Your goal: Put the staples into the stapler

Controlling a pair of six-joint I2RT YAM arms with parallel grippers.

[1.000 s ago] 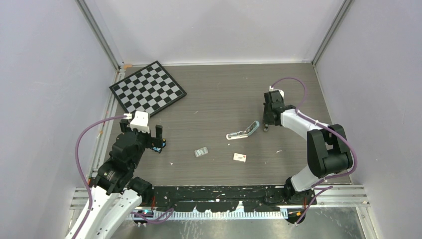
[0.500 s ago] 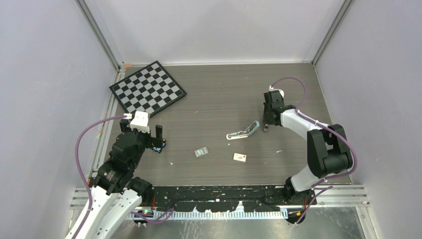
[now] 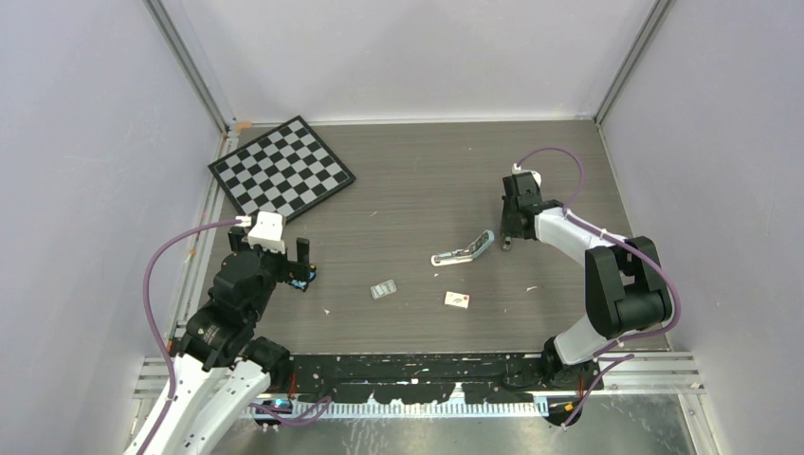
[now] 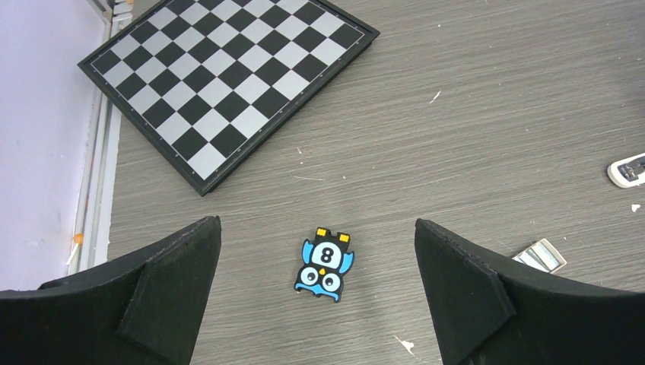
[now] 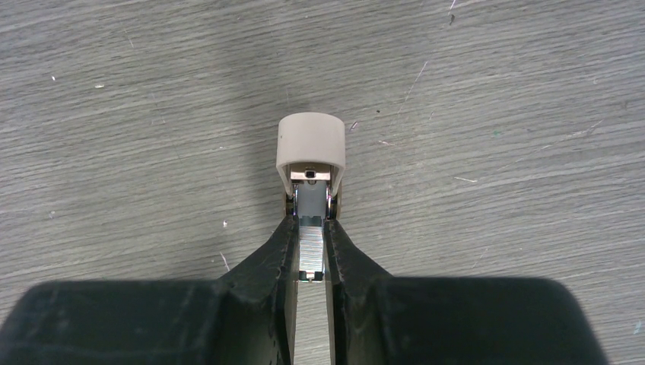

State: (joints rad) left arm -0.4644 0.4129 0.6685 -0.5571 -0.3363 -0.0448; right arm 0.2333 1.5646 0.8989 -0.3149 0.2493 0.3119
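Note:
The stapler (image 3: 465,251) lies open mid-table, its pale blue top raised off the white base; its white end shows in the left wrist view (image 4: 628,170). A block of staples (image 3: 383,290) lies flat on the table to its left, also seen in the left wrist view (image 4: 541,255). My right gripper (image 3: 507,237) is just right of the stapler's blue end. In the right wrist view it (image 5: 311,251) is shut on a ribbed silvery staple strip (image 5: 310,247) in a metal channel that ends in a tan rounded block (image 5: 310,142). My left gripper (image 4: 316,226) is open and empty.
A black-and-blue owl gadget (image 4: 325,265) lies on the table, also seen from above (image 3: 301,282). A chessboard (image 3: 282,167) lies at the back left. A small white box with a red mark (image 3: 459,300) lies in front of the stapler.

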